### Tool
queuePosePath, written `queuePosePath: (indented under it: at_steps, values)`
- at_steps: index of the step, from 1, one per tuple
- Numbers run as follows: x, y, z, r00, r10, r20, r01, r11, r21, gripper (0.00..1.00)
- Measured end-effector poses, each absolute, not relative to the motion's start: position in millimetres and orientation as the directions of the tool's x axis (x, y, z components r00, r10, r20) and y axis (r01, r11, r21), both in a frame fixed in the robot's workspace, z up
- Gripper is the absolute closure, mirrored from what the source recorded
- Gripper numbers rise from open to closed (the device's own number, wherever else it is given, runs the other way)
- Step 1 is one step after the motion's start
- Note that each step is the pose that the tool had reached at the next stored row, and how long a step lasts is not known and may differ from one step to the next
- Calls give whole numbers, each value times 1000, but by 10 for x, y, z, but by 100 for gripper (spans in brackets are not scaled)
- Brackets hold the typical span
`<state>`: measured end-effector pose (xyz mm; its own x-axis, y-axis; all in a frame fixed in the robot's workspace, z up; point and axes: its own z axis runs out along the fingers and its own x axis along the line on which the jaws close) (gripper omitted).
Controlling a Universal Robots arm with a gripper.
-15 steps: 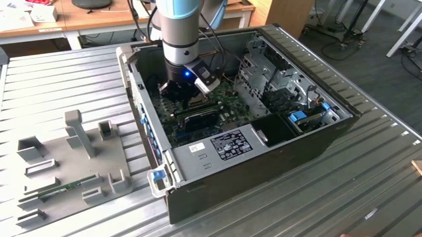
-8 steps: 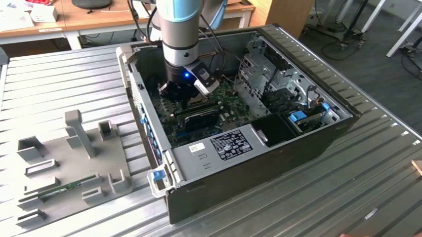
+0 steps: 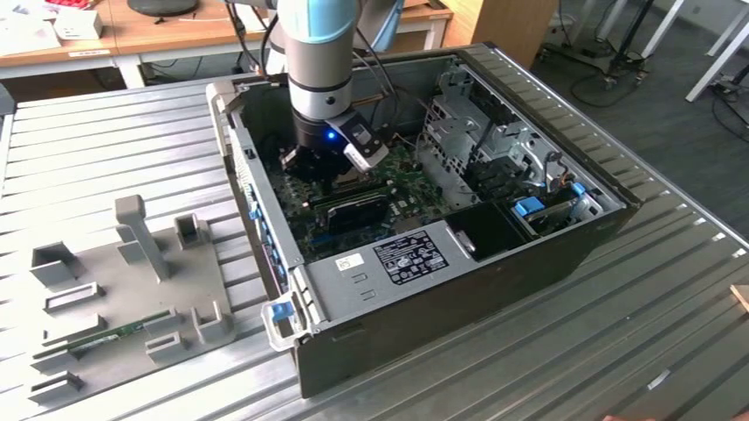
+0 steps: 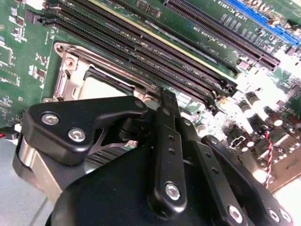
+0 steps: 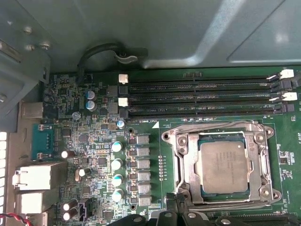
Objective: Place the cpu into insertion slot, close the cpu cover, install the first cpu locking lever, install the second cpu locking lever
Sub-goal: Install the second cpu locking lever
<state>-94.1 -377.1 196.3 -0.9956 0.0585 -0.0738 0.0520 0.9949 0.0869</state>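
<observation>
The gripper (image 5: 176, 214), fingers drawn together and holding nothing, hovered just beside the near edge of the insertion slot (image 5: 220, 165), where the cpu (image 5: 222, 165) lay flat under the closed cpu cover (image 5: 187, 162).

A ribbed metal table (image 3: 609, 316) carries an open computer case (image 3: 468, 289) lying on its side. Well apart, toward the exterior view's left, a grey fixture tray (image 3: 129, 298) with upright blocks rests on the table, holding what may be a memory stick (image 3: 111, 336).
</observation>
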Motion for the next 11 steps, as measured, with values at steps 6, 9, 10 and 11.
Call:
queuePosePath:
  at_steps: [6,9,10,11]
  values:
    - [-945,-3771,1947,-996,58,-74,52,995,87,89]
    - [-947,-3771,1942,-996,58,-74,52,995,87,89]
    - [-948,-3771,1941,-996,58,-74,52,995,87,89]
    - [-949,-3771,1941,-996,58,-74,52,995,87,89]
